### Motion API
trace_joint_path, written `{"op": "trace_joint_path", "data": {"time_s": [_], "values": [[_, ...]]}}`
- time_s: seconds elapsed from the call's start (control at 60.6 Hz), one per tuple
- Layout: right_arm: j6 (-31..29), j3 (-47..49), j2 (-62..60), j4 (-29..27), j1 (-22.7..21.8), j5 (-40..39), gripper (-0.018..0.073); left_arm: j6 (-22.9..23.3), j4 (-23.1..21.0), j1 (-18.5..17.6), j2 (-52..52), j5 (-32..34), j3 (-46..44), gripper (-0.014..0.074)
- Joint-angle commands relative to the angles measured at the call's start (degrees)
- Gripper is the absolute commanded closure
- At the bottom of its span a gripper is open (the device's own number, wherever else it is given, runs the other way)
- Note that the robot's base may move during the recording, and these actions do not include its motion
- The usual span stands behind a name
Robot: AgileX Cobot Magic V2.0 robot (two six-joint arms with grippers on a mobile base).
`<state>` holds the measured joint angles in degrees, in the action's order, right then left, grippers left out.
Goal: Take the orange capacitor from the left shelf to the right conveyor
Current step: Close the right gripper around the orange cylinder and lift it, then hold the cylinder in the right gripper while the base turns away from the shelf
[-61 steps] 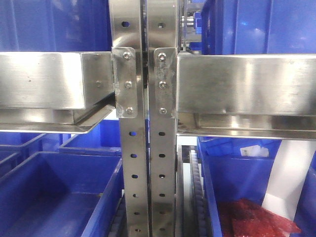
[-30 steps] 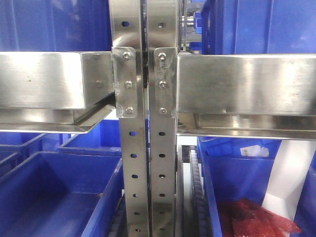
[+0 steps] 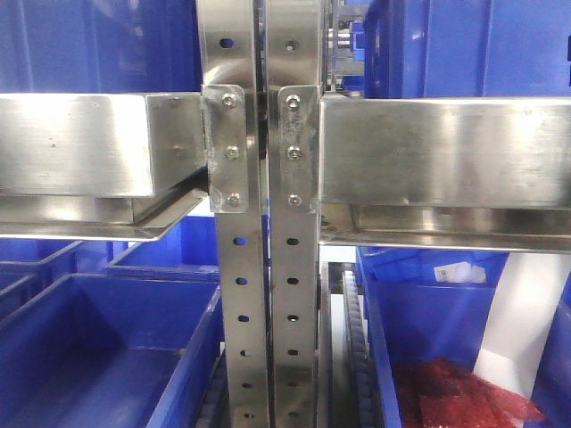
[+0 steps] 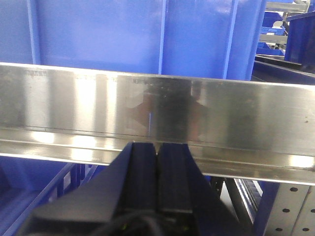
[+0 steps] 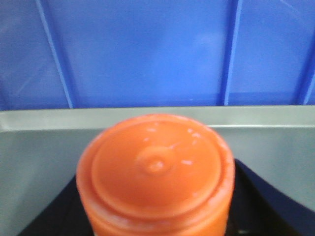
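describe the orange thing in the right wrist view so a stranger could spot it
A ribbed blue bin wall fills the top of the right wrist view, with a dull silver metal band across below it. In front of that band, bottom centre, is the orange capacitor, seen end-on. It is the only round, orange thing there, with a small dimple in its cap.

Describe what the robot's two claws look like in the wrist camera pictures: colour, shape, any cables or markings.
The left claw is matt black: two flat, straight-edged fingers that widen into a wedge-shaped body, with what looks like a dark cable at its base. No markings show. Of the right claw only black slivers appear either side of the orange capacitor; its shape cannot be told.
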<state>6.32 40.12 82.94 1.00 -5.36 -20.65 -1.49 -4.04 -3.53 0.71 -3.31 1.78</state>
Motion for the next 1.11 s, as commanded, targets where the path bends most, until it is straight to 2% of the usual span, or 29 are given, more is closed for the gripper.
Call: {"op": "trace_joint_path", "data": {"time_s": [0.0,0.066,0.214,0.445,0.709,0.858,1.089], "values": [[0.2,2.1,-1.8,0.9,-0.1,-5.9,0.0370,0.1,-0.2,0.0,0.6,5.1,-0.3,0.0723],[0.2,2.5,-2.1,1.0,-0.1,-5.7,0.0418,0.1,-0.2,0.0,0.6,5.1,-0.3,0.0723],[0.2,4.4,-5.7,2.1,-0.1,-1.5,0.0415,0.1,-0.2,0.0,0.6,5.1,-0.3,0.0723],[0.2,7.5,-19.3,2.5,2.2,13.3,0.0415,0.1,-0.2,0.0,0.6,5.1,-0.3,0.0723],[0.2,7.2,-36.0,1.9,10.1,32.1,0.0415,0.1,-0.2,0.0,0.6,5.1,-0.3,0.0723],[0.1,4.2,-44.7,-0.1,15.6,35.9,0.0415,0.1,-0.2,0.0,0.6,5.1,-0.3,0.0723],[0.1,-3.2,-57.3,-0.1,22.9,39.2,0.0415,0.1,-0.2,0.0,0.6,5.1,-0.3,0.0723]]}}
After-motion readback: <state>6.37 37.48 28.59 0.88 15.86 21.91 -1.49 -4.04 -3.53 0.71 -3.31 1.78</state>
